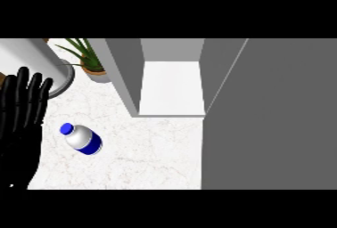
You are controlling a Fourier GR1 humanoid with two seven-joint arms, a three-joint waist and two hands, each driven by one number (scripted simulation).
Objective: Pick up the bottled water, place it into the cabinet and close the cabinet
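- The fingers (25,84) of the left hand (16,133) are standing straight and slightly spread, tips pointing up the view and holding nothing
- That hand is resting at the left edge of my head view, and it is the only hand my feed is showing
- The bottle (83,139) is sitting on the white marbled counter (151,156), just to the right of the hand, with a thin strip of counter showing between them
- Its blue cap is pointing toward the upper left and a blue band is wrapping the lower end of its pale body; I am not able to tell whether it is standing upright or lying on its side
- The cabinet (125,71) is standing open beyond the bottle and to its right, well apart from it, with its white inside showing between grey walls
- The grey door (276,116) is hanging open and filling the right part of the view
- A potted plant (89,55) is sitting at the back of the counter, just left of the cabinet
- A pale cylinder (23,55) on a round grey base is sitting in the top left corner, behind the fingertips
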